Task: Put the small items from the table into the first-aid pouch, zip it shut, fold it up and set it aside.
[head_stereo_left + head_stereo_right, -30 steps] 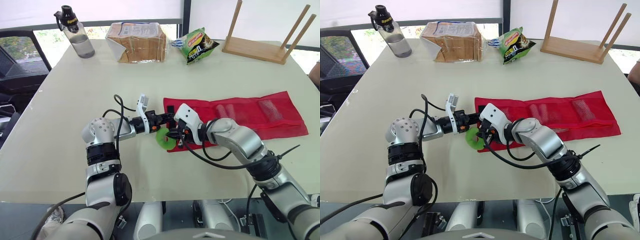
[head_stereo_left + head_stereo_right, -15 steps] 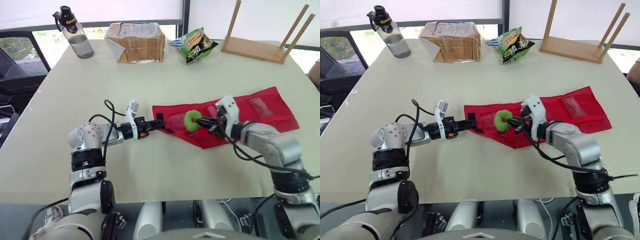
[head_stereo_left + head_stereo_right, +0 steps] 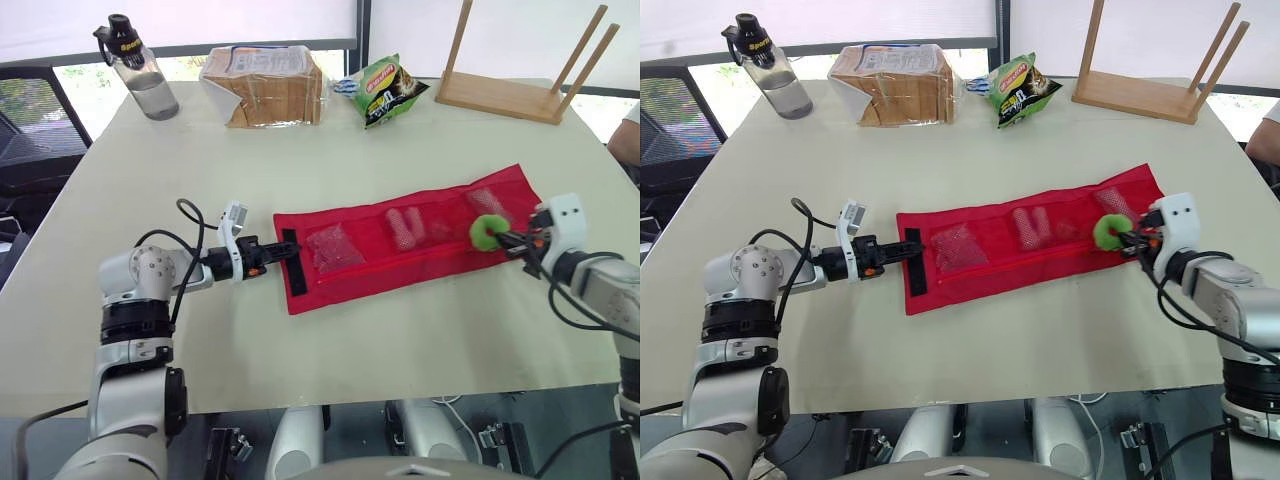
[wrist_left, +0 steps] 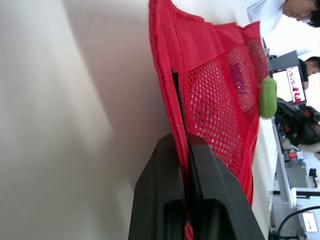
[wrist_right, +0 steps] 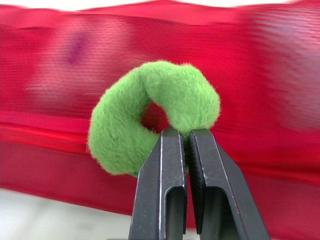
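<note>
Right tool (image 3: 507, 238) pinches the green fuzzy ring (image 3: 487, 232); left tool (image 3: 280, 250) clamps the red pouch (image 3: 420, 262) end; snack bag (image 3: 390, 90) print illegible.

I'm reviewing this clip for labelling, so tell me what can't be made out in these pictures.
Pocket contents: behind pouch mesh, too small in head views.
How far the zip is shut: too small in head views; blurred in right wrist view behind the right pincer's green ring.
Pouch end: covered by left pincer, left wrist view.
Person: cut off at head view's right edge.
</note>
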